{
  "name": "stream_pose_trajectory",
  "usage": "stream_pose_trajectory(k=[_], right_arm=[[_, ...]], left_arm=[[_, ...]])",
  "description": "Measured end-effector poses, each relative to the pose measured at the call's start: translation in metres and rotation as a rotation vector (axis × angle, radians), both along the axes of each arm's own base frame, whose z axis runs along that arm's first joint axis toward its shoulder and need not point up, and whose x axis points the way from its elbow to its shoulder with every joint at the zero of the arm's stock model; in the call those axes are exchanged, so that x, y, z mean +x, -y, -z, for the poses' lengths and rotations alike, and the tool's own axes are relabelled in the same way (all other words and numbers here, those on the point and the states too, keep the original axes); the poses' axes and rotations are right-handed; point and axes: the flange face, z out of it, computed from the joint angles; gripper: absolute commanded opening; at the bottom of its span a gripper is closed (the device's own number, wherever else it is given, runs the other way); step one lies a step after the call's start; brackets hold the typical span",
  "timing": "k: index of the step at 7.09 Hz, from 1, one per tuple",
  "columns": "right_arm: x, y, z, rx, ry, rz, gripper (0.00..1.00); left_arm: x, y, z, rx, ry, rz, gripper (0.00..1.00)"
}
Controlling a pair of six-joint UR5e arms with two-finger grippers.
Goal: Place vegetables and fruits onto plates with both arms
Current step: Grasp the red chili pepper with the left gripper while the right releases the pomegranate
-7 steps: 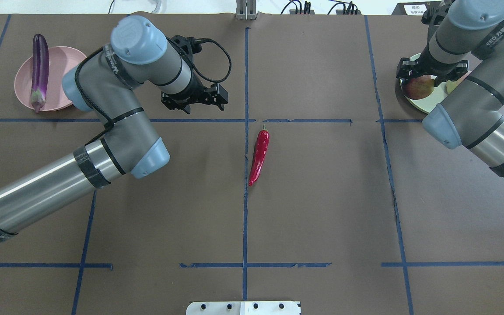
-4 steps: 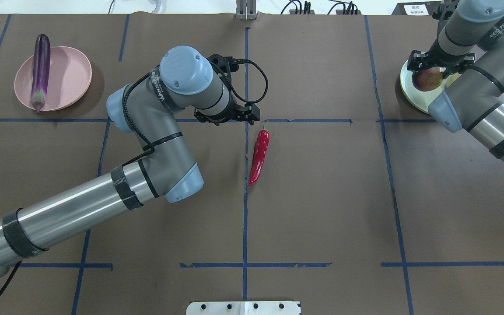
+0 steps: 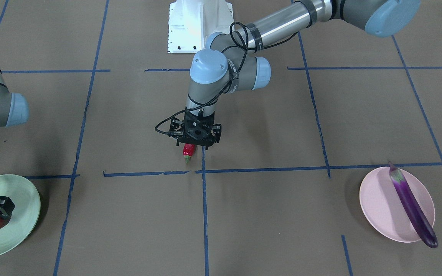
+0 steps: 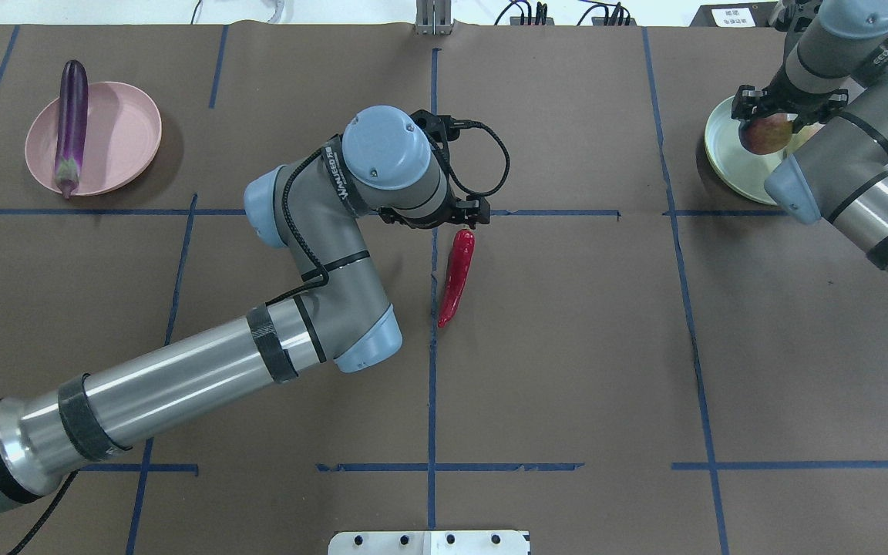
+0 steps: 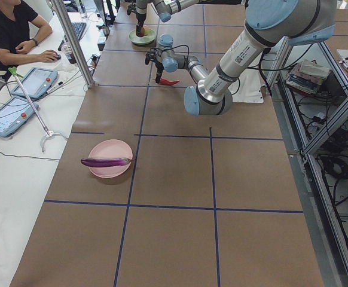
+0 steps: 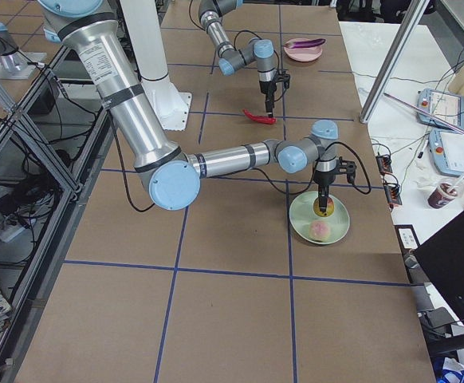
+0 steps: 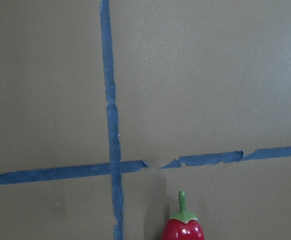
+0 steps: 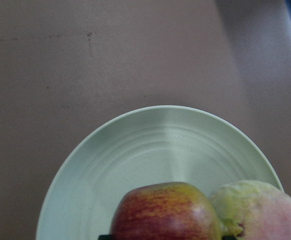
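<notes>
While the right gripper point(image 4: 769, 127) clamps the apple point(image 8: 165, 212) over the green plate point(image 4: 721, 150), upper right overhead, the left gripper point(image 3: 195, 145) hangs above the central chili point(image 4: 455, 277), apparently to grasp it; I cannot tell its opening.

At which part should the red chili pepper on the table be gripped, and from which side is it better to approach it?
Grip the red chili pepper on its thicker half near the green stem, coming straight down from above. It lies flat on the table and tapers toward the tip, so close across its narrow width, not along its length.
</notes>
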Motion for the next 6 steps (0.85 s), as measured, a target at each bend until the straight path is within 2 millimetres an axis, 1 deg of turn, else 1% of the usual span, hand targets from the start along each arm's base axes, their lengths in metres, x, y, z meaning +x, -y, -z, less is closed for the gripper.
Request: stream_pose_trajectory(k=[1, 2, 3, 4, 5, 6], right_arm=[[0.000, 0.000, 0.000, 0.006, 0.000, 0.007, 1.00], [0.001, 0.001, 0.001, 0.015, -0.001, 0.018, 1.00], [0.002, 0.001, 0.002, 0.022, -0.001, 0.025, 1.00], [0.004, 0.002, 0.003, 0.025, 0.000, 0.027, 1.00], [0.005, 0.002, 0.004, 0.027, 0.001, 0.027, 1.00], [0.007, 0.003, 0.005, 0.029, 0.005, 0.026, 1.00]], left_arm=[[0.012, -0.008, -0.002, 0.006, 0.013, -0.002, 0.76], [0.019, -0.012, -0.002, 0.009, 0.019, -0.004, 0.48], [0.022, -0.014, -0.001, 0.011, 0.022, -0.007, 0.09], [0.023, -0.014, -0.002, 0.016, 0.026, -0.012, 0.00], [0.021, -0.012, -0.004, 0.031, 0.033, -0.019, 0.00], [0.015, -0.004, -0.003, 0.044, 0.037, -0.015, 0.00]])
